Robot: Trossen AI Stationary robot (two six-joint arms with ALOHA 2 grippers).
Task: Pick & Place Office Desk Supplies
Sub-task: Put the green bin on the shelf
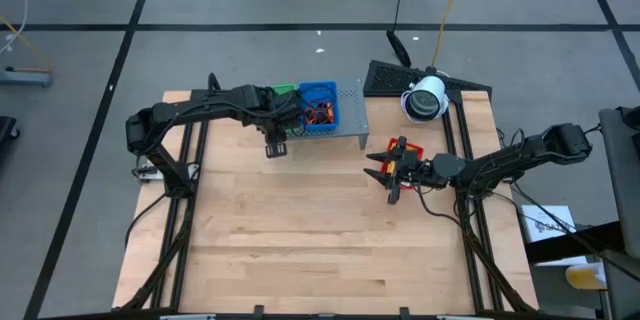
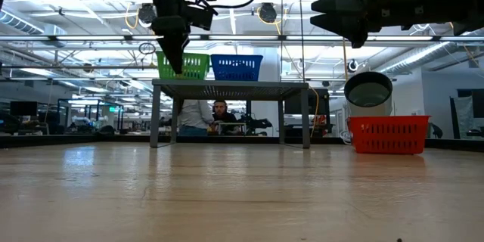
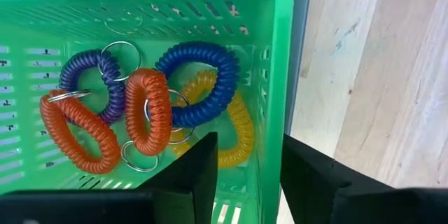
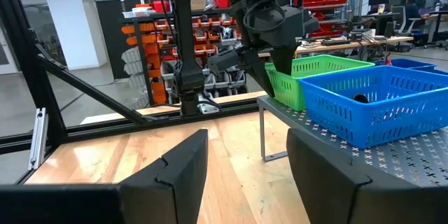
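We note the left gripper (image 3: 245, 175) hanging over the near wall of the green slotted plastic tray (image 3: 276, 56) on the grey perforated metal shelf (image 1: 352, 110), fingers parted astride the wall, holding nothing. Inside lie coiled wrist loops on metal rings: two orange (image 3: 77, 129), one purple (image 3: 94, 80), one blue (image 3: 206, 84), one yellow (image 3: 234, 129). The right gripper (image 1: 392, 175) hovers, fingers apart and seemingly empty, over the red plastic tray (image 1: 412, 149).

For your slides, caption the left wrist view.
Left gripper, open, straddles the green tray wall beside coiled key rings.
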